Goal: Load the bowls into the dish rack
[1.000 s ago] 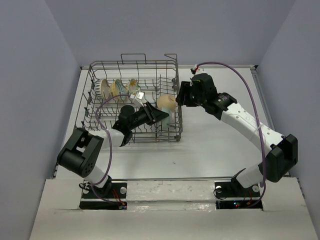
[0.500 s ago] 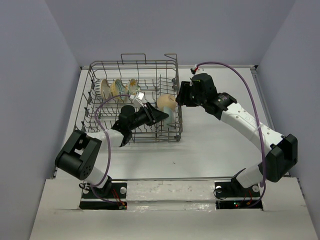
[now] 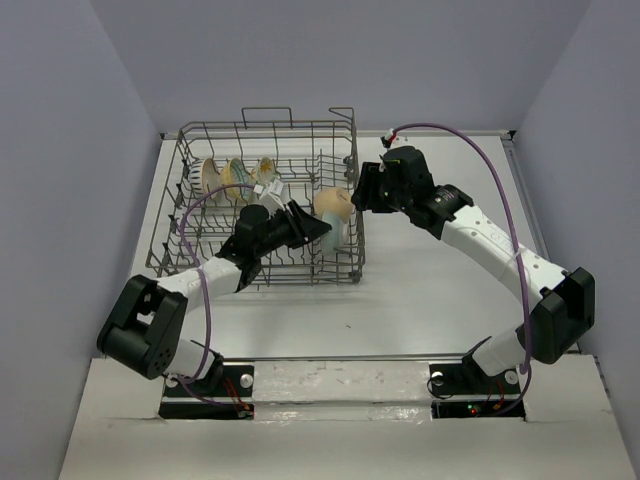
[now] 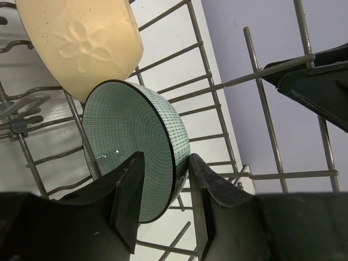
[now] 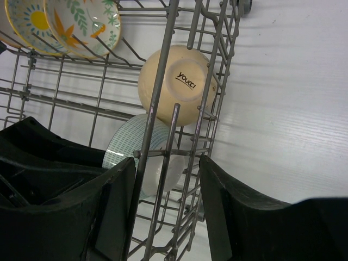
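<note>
Left gripper (image 4: pixel 166 160): fingers (image 4: pixel 128 190) are set astride the wall of the teal bowl (image 4: pixel 130 130), one inside and one outside. Whether it is clamped or merely close cannot be told. The bowl is stood on edge in the dish rack (image 5: pixel 156 98), just beside the tan bowl (image 5: pixel 176 81). Right gripper (image 5: pixel 166 163) is held parted with nothing gripped, at the rack's right wall. Two floral bowls (image 5: pixel 81 24) are seen racked toward the far left.

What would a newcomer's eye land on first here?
Probably the grey wire dish rack at the far left of the table, with bowls standing on edge inside. Then the left end effector inside it, fingers straddling the rim of a teal bowl beside a tan bowl, while the right end effector hovers open outside the rack's right wall.
</note>
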### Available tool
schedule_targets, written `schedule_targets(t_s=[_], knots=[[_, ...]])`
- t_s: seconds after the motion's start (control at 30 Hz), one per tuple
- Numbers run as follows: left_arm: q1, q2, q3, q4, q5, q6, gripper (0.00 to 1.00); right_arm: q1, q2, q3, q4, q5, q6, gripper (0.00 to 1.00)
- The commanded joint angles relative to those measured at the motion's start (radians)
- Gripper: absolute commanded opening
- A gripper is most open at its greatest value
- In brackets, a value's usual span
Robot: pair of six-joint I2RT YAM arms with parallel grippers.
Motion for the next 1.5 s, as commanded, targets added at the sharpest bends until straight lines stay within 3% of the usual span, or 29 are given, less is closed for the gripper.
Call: schedule_targets(t_s=[0.0,0.9,1.23,1.47], knots=[[0.007,-0.031,0.033,-0.070,-0.054,0.059,0.45,-0.004,0.005,0.045,0.033,0.022,-0.008,0.56],[0.007,-0.104,0.048,-0.234,-0.094,0.161,0.43,-0.004,0.003,0.042,0.035,0.018,-0.003,0.55],[0.007,-0.226,0.128,-0.416,-0.153,0.261,0.52,-0.004,0.002,0.037,0.035,0.022,-0.005,0.56],[0.007,-0.314,0.282,-0.574,-0.217,0.341,0.56,-0.004,-0.012,0.050,0.035,0.025,-0.010,0.57]])
